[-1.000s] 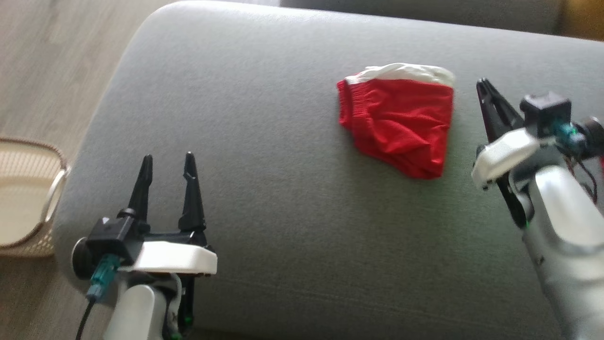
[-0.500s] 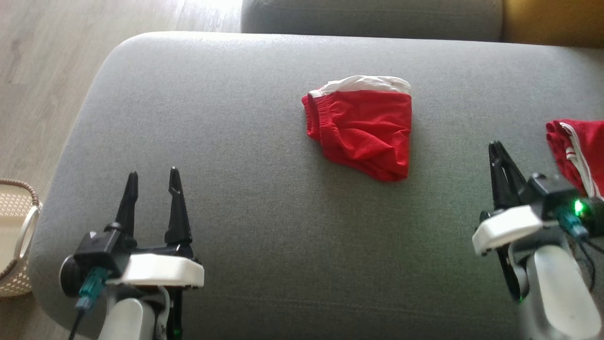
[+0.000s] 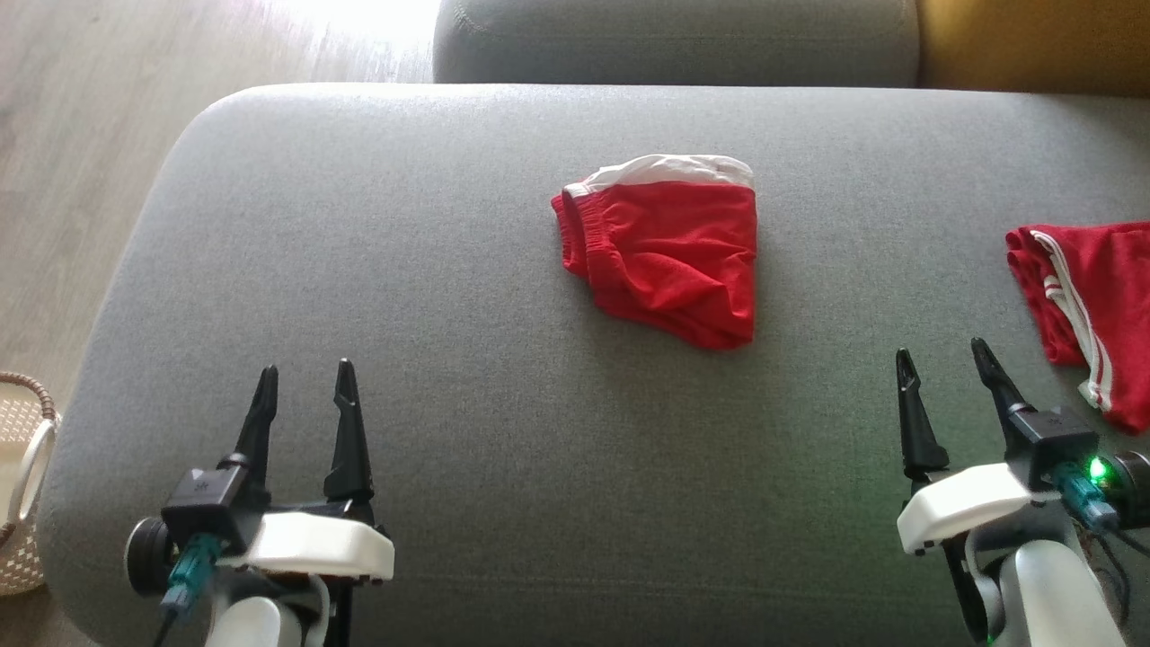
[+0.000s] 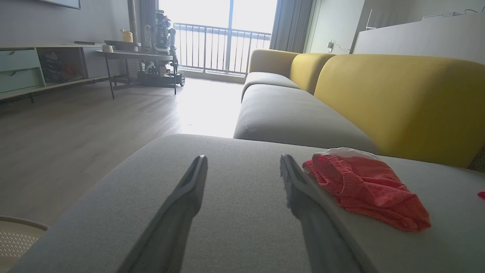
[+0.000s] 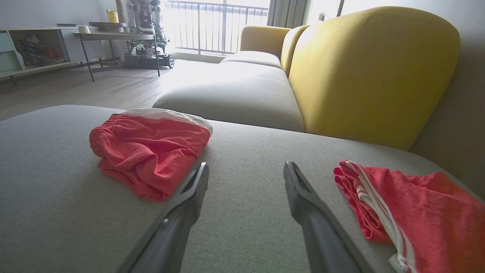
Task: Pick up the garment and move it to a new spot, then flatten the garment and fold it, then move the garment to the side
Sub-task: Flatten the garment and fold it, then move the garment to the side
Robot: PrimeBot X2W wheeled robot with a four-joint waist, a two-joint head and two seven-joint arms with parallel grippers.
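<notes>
Far left: a pale woven basket [image 3: 20,485] with a looped handle stands on the light wooden floor [image 3: 81,135], just beside the end of the grey fabric sofa seat [image 3: 404,225]. The frame edge cuts the basket off.

Left pincer [image 3: 305,366]: positioned over the near left part of the seat. Fingers stand apart with nothing between them, pointing toward the far edge.

Centre: the folded red fabric shorts with a white band [image 3: 669,256] lie flat on the seat. The white band runs along the far edge and the gathered hem is at the left side. The shorts are well apart from both pincers and touched by neither.

Right pincer [image 3: 940,349]: positioned over the near right part of the seat. Fingers stand apart and empty. In its wrist view the folded shorts lie left of the fingers.

Far right: a red fabric garment with white stripes [image 3: 1092,305] lies loosely on the seat near the right pincer, without contact, partly cut by the frame edge. Beyond the seat rises the yellow upholstered sofa back [image 5: 363,68].
</notes>
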